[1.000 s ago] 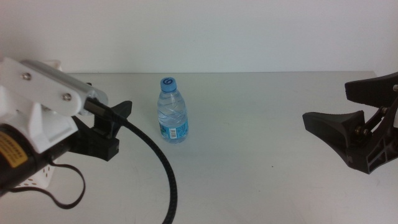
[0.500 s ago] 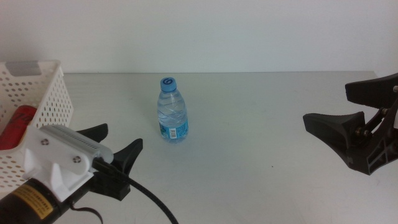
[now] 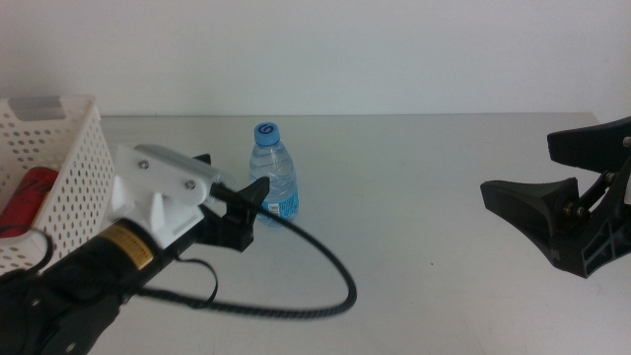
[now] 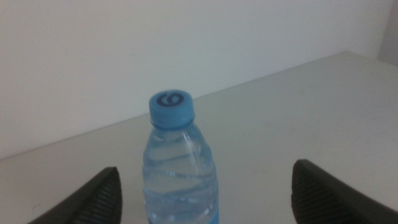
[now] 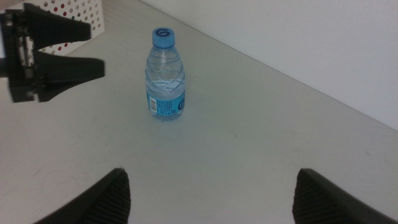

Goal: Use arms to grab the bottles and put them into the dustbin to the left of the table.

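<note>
Reaching in from the eight o'clock side of the middle view, the left gripper [image 3: 229, 192] is hovering right beside the water bottle [image 3: 273, 171], its dark jaws spread wide and released, with nothing between them yet. The left wrist view shows the bottle's blue cap [image 4: 171, 107] sitting between the two jaw tips, the clear ribbed body upright on the table [image 3: 414, 187]. The bottle is standing near the middle of the tabletop, just at the three o'clock side of the left gripper. Over at nine o'clock the white perforated dustbin [image 3: 69, 168] is sitting at the table's edge, and a red can [image 3: 28, 194] is lying inside it. The right gripper [image 3: 552, 182] is waiting at three o'clock, well apart from the bottle, jaws also spread open and empty. A black cable [image 3: 315, 286] is looping through the air from the left arm.
</note>
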Controlling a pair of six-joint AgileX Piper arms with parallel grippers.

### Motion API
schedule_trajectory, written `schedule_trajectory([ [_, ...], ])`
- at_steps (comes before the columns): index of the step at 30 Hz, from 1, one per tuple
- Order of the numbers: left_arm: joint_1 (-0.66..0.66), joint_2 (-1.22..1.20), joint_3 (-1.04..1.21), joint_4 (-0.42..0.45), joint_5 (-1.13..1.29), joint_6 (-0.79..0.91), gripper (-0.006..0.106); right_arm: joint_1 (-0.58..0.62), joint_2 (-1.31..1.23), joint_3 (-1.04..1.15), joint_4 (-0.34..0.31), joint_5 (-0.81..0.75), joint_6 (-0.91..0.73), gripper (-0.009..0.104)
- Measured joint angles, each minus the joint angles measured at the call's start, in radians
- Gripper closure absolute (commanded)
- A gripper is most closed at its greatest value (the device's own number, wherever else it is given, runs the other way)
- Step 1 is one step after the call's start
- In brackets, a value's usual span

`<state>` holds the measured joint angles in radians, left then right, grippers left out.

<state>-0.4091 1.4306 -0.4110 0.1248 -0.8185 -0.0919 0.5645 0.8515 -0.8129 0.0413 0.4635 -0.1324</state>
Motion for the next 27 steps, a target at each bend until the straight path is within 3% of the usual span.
schedule_trajectory([
  [19, 0.001, 0.46, -0.367, -0.025, -0.005, -0.024, 0.007, 0.0, 0.0, 0.0, 0.0, 0.0, 0.0, 0.028],
  [27, 0.001, 0.56, -0.377, -0.032, -0.135, 0.003, 0.016, 0.0, 0.0, 0.0, 0.0, 0.001, 0.0, 0.028],
])
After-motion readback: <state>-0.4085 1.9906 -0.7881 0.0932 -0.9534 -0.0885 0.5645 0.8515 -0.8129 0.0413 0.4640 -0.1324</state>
